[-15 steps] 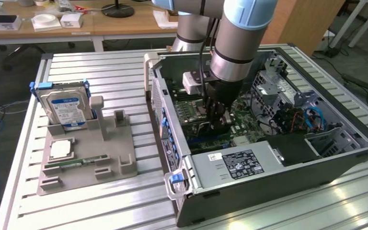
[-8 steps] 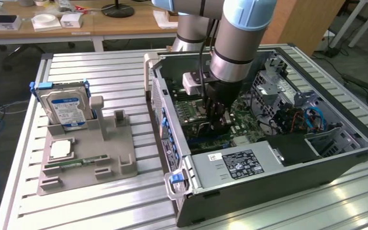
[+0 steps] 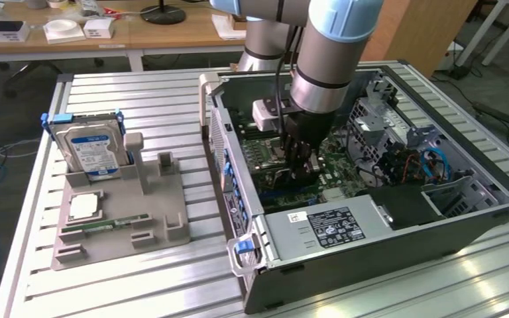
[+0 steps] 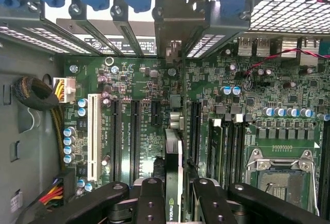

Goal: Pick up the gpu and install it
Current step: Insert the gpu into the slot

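Observation:
The gpu shows edge-on as a thin dark card with a green logo near its held end. It stands upright over the green motherboard, among the long black expansion slots. My gripper is shut on it, one black finger on each side of the card. Whether the card sits in a slot I cannot tell. In the exterior view the gripper reaches down inside the open computer case, close above the motherboard.
A hard drive with a blue-white label stands in a grey holder on the exterior view's left, with a memory stick and a square chip. The power supply, CPU socket and a cable bundle crowd the case.

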You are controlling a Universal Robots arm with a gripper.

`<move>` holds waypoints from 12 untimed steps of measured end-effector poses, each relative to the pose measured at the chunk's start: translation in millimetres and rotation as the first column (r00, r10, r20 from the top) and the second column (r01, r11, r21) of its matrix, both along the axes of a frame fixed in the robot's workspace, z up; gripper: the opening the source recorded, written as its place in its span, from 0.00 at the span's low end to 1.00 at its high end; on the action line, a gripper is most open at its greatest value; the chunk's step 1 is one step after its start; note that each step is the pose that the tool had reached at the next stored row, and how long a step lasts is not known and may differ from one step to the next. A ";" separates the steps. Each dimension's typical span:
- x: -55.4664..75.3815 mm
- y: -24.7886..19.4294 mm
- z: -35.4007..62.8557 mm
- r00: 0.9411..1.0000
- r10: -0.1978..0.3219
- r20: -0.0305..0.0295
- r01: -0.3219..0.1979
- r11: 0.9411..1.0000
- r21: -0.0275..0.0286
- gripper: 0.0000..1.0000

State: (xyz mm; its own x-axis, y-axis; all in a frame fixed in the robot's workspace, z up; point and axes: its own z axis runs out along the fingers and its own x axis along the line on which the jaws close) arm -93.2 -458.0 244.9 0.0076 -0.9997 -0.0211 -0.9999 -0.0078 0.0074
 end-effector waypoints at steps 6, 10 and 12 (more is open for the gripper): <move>0.0 -0.1 3.4 1.000 0.000 0.000 0.000 1.000 0.000 0.26; 0.8 -0.1 3.9 1.000 0.000 -0.003 0.000 1.000 0.001 0.26; 1.4 -0.1 4.0 1.000 0.000 -0.004 0.000 1.000 0.001 0.26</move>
